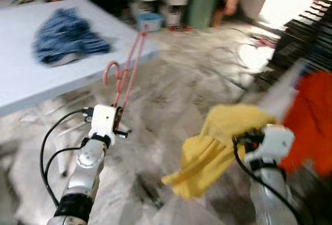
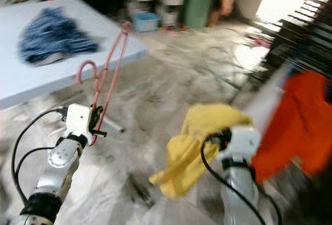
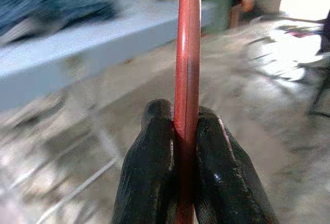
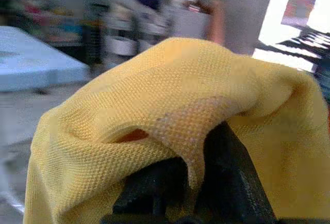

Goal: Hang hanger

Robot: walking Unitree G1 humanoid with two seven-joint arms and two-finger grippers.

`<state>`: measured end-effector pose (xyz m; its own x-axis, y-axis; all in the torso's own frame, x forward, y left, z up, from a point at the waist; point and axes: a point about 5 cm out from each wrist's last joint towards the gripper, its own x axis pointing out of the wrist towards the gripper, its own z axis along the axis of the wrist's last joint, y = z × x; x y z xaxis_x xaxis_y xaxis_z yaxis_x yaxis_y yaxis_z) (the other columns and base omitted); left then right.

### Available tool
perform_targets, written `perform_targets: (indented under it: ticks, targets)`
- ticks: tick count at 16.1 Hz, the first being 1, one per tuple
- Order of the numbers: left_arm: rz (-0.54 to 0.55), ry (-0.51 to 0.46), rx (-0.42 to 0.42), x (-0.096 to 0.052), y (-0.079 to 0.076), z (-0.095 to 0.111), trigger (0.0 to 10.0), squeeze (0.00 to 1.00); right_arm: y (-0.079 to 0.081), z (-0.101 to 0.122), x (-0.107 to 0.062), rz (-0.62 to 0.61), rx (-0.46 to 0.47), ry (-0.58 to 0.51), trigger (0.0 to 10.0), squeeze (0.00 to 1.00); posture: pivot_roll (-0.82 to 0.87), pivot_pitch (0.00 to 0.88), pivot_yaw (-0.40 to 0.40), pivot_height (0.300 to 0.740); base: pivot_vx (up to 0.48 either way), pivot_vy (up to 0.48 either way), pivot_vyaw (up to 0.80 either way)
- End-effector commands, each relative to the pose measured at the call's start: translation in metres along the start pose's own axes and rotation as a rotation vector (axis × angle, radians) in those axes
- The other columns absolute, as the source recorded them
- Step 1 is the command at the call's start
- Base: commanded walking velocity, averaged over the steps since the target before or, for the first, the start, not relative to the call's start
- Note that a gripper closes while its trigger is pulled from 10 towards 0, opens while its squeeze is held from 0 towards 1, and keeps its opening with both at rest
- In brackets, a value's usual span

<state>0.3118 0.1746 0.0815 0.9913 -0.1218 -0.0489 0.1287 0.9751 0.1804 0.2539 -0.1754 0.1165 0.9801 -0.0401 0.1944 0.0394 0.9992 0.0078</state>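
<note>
left gripper (image 3: pixel 186 146) pinches the pink hanger (image 1: pixel 127 72) upright; right gripper (image 4: pixel 206 182) clamps yellow cloth (image 1: pixel 212 142)

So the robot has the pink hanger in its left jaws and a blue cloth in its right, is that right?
Not quite. The left gripper does clamp the pink hanger, but the cloth in the right gripper is yellow, as the right wrist view shows. The blue cloth lies on the table.
</note>
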Motion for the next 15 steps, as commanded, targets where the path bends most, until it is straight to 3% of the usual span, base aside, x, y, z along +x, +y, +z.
perform_targets:
  ticks: [1,7,8,10,15]
  targets:
    - [0.023,0.008,-0.002,-0.002,0.003,0.000,10.0,0.00,0.007,0.016,0.006,0.048,-0.007,-0.064,10.0,0.00,0.18,0.011,-0.157,0.740,0.319,0.000,0.74]
    - [0.083,-0.009,0.031,-0.009,0.010,0.004,10.0,0.00,0.012,0.014,0.011,0.097,-0.008,-0.052,10.0,0.00,0.20,0.020,-0.173,0.740,0.334,0.000,0.72]
    - [0.089,-0.105,0.066,-0.007,0.012,0.024,10.0,0.00,0.011,0.015,0.014,0.103,-0.019,-0.057,10.0,0.00,0.21,0.022,-0.174,0.740,0.341,0.000,0.63]
    - [0.093,-0.148,0.060,-0.005,0.011,0.038,10.0,0.00,0.010,0.016,0.015,0.106,-0.022,-0.060,10.0,0.00,0.22,0.019,-0.177,0.740,0.332,0.000,0.62]
    - [0.128,-0.112,0.058,-0.008,0.016,0.031,10.0,0.00,0.017,0.018,0.021,0.157,-0.041,-0.071,10.0,0.00,0.23,0.016,-0.189,0.740,0.313,0.000,0.61]
